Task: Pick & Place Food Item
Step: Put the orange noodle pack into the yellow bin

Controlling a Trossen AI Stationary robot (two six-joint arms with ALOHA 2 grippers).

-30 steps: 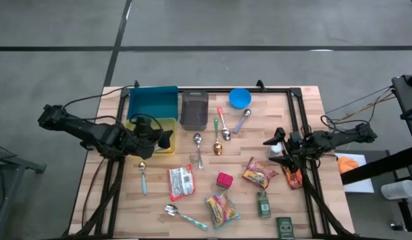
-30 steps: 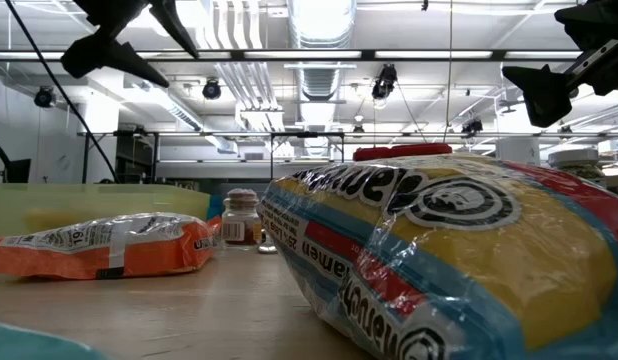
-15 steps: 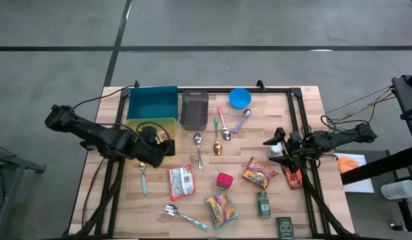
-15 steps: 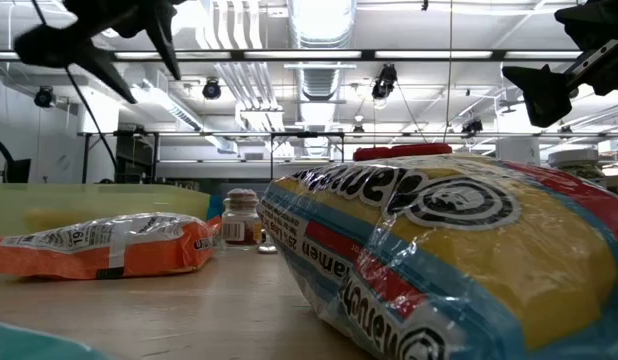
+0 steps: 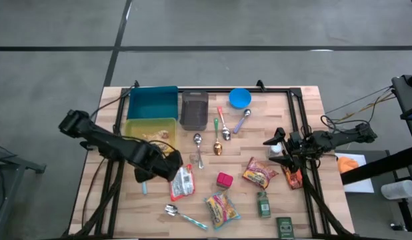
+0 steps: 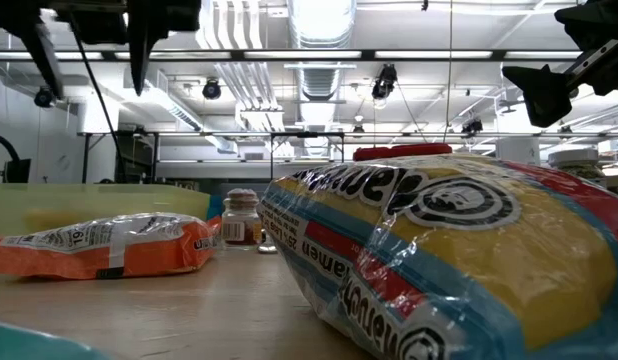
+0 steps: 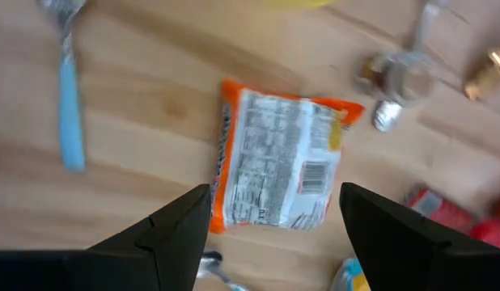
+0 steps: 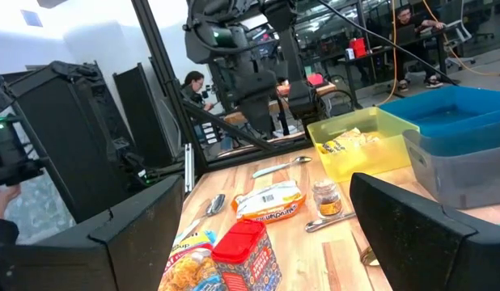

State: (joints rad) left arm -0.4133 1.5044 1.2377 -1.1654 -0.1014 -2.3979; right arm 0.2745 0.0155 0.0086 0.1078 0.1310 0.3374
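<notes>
Left pincer: while it hangs above the desk, its fingers are spread wide and nothing is gripped.
Orange packet: laid flat on the wood just beside that pincer, framed between the fingers in the wrist view.
Blue-handled spoon: set near the packet.
Right pincer: held open and empty by the desk's right edge.
</notes>
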